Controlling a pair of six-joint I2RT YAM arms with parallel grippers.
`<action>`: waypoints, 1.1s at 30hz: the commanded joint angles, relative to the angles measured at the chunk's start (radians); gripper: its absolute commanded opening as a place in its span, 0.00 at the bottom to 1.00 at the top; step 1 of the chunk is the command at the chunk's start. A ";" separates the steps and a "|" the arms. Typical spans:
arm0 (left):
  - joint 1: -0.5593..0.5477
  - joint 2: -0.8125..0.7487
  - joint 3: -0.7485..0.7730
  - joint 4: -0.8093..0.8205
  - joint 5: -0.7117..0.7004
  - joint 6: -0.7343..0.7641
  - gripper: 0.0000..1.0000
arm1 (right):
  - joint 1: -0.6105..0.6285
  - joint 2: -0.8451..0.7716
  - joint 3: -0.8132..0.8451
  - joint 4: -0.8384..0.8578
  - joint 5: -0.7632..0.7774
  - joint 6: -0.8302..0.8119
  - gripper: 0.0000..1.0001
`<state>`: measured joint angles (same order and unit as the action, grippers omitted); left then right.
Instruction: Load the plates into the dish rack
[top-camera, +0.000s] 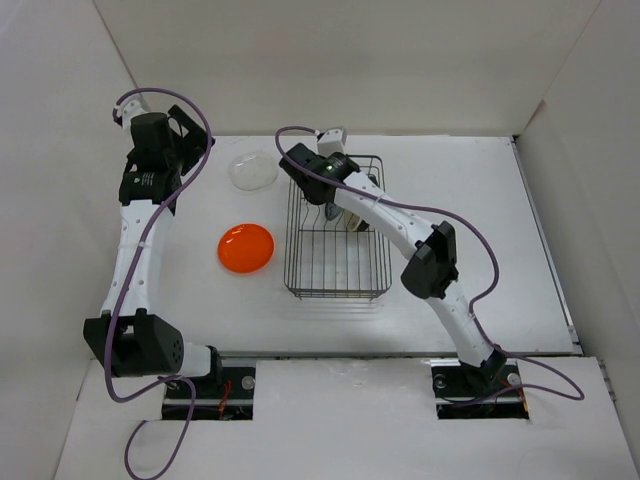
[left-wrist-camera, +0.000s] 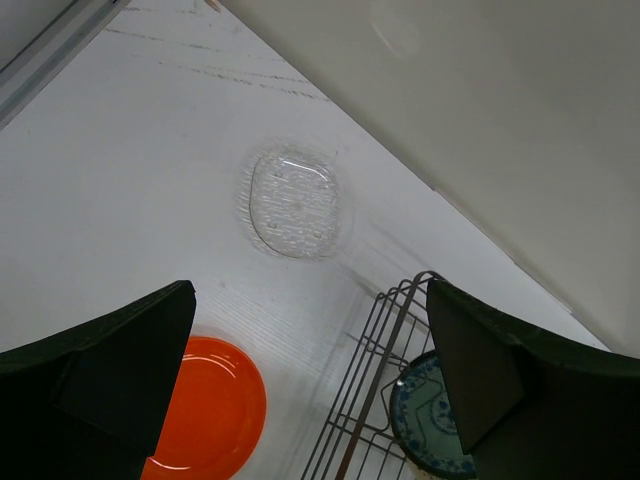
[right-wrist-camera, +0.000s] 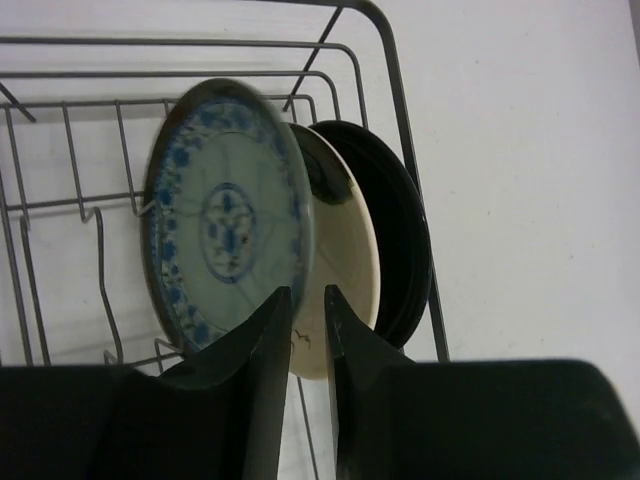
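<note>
You're risking toppling the blue plate (right-wrist-camera: 225, 215) onto the cream plate (right-wrist-camera: 345, 250) if the R gripper (right-wrist-camera: 305, 295), jaws narrow, grip unclear, drags sideways.

No words, brands, numbers or signs can be read in any view. The black joint housing of the left arm (top-camera: 146, 181) carries a small pale marking (too small to tell letters from a logo). The round teal-blue patterned plate (right-wrist-camera: 225, 215) bears only blue floral ornament.
</note>
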<state>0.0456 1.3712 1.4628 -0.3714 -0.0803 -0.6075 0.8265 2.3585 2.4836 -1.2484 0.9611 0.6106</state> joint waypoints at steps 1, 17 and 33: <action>-0.004 -0.043 0.016 0.008 -0.024 0.011 1.00 | 0.011 -0.007 -0.009 0.017 -0.018 -0.017 0.26; -0.004 0.035 0.025 -0.012 -0.102 0.020 1.00 | 0.022 -0.244 -0.074 0.070 -0.073 -0.040 0.70; 0.083 0.235 -0.101 0.308 0.198 0.052 1.00 | 0.048 -0.723 -0.475 0.859 -1.191 -0.376 0.89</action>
<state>0.1005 1.5406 1.3876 -0.2047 -0.0135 -0.5808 0.8524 1.6672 2.0579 -0.5358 0.0654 0.2783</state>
